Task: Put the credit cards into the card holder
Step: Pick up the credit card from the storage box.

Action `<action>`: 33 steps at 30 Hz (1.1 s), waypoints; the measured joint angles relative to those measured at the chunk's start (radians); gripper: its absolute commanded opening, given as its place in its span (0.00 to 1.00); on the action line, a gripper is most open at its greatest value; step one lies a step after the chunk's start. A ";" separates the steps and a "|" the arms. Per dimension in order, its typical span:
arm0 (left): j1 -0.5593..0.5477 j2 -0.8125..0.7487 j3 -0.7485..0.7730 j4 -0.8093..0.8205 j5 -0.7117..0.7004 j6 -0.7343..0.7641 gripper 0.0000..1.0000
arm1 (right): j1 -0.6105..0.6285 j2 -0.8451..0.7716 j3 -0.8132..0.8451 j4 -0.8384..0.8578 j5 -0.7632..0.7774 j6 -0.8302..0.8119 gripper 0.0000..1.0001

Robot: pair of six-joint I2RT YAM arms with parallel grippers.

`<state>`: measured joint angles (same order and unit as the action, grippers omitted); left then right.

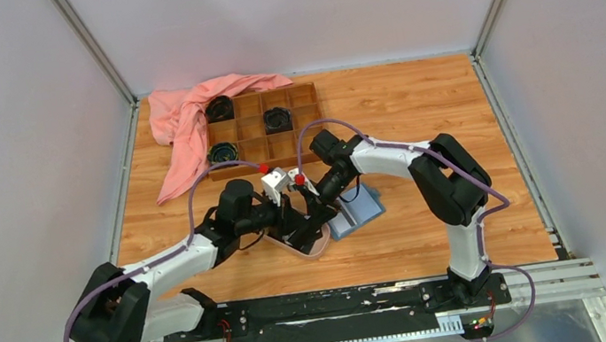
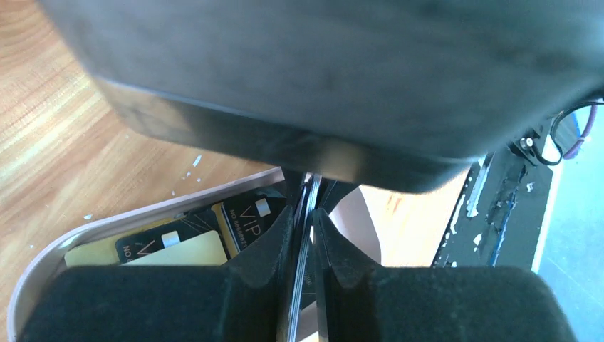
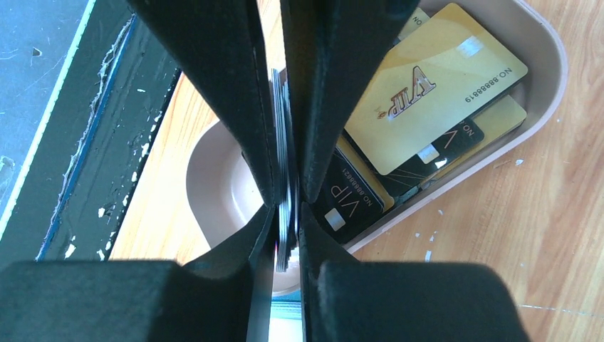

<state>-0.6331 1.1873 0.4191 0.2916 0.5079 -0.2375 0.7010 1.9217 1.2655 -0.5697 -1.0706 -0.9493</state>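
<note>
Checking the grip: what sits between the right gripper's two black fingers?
A thin, edge-on stack of plastic cards, pinched by the right gripper above the pink oval dish. The right wrist view shows it.

Robot lab cell: white panel walls (image 1: 8, 132), aluminium corner posts (image 1: 94, 48), wood-grain tabletop (image 1: 415, 101), black rail (image 1: 336, 305) carrying my arm bases (image 1: 467, 278).

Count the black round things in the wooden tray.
3 black round things: back left beside the pink cloth, centre, front left. The cloth may hide more.
</note>
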 measured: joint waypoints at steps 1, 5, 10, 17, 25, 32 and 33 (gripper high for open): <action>0.003 0.005 0.002 0.000 0.006 -0.003 0.21 | 0.000 0.000 0.000 0.000 0.000 0.000 0.12; 0.011 0.018 0.002 -0.002 0.021 -0.019 0.25 | 0.000 0.000 0.000 0.001 -0.002 0.000 0.12; 0.027 0.018 0.002 -0.006 0.029 -0.037 0.28 | 0.000 0.000 0.000 0.002 -0.003 0.000 0.11; 0.055 -0.006 0.002 -0.013 0.040 -0.063 0.30 | 0.000 0.000 0.000 0.003 -0.004 -0.001 0.12; 0.061 -0.009 0.002 -0.013 0.071 -0.076 0.24 | 0.000 0.000 0.000 0.003 -0.005 -0.001 0.12; 0.061 0.023 0.011 -0.015 0.100 -0.084 0.00 | 0.000 0.000 0.000 0.002 -0.003 -0.004 0.12; 0.061 0.024 0.013 -0.016 0.102 -0.083 0.00 | 0.000 0.000 0.000 0.002 -0.003 -0.005 0.12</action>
<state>-0.5716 1.2110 0.4316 0.2752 0.6098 -0.3202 0.7010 1.9217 1.2655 -0.5682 -1.0737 -0.9539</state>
